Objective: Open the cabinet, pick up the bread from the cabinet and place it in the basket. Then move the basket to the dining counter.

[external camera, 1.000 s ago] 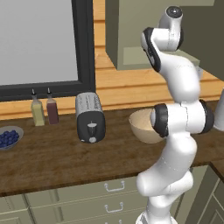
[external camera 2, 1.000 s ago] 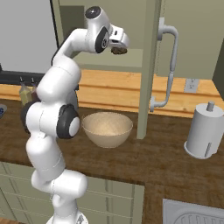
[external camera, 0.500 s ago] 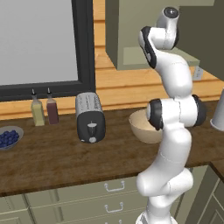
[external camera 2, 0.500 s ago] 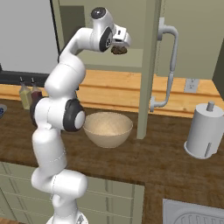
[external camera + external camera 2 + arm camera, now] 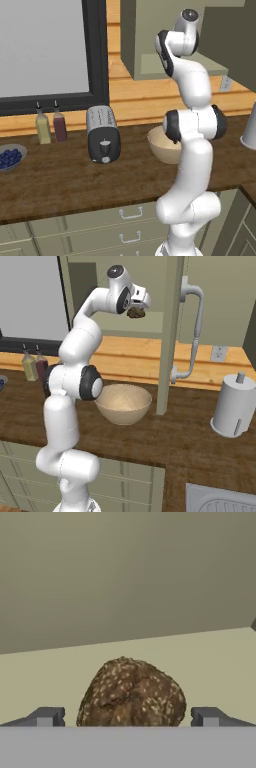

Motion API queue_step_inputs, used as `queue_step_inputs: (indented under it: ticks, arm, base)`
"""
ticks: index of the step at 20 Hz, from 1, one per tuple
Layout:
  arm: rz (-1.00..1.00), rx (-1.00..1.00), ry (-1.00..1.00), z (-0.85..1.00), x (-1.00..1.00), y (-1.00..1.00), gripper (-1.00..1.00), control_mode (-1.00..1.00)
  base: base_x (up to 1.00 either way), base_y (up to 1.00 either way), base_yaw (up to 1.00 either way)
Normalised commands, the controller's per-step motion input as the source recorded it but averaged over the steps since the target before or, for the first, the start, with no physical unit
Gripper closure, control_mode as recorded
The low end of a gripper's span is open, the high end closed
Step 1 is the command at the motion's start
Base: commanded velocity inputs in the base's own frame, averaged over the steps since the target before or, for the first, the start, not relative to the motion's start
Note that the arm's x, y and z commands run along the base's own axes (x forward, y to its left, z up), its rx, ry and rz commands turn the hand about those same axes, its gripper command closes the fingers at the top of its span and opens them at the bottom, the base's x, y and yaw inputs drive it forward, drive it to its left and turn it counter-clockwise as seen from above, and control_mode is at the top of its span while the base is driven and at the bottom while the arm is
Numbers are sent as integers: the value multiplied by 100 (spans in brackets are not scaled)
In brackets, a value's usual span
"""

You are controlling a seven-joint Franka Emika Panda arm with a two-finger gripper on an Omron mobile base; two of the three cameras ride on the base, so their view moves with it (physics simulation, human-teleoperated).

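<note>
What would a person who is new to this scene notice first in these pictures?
Probably the tall white arm reaching up into the open cabinet, where its open gripper has a finger on each side of the brown, speckled bread on the shelf. Next, the round tan basket on the wooden worktop below the cabinet, with the dark toaster to its left in the left base view.

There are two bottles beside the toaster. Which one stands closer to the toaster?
The dark red bottle is closer to the toaster. The yellowish bottle stands on its far side, toward the bowl of blueberries.
</note>
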Motion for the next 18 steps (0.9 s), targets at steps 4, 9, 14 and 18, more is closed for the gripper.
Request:
queue_step_inputs:
  ticks: [4, 9, 14, 18]
  arm:
    - [0, 0, 1, -2, 23, 0, -100, -100]
    - [0, -1, 5, -14, 22, 0, -100, -100]
    - [0, -1, 3, -14, 17, 0, -100, -100]
    - [0, 0, 0, -12, 10, -5, -100, -100]
  base:
    - [0, 0, 0]
    - [0, 0, 0]
    - [0, 0, 0]
    - [0, 0, 0]
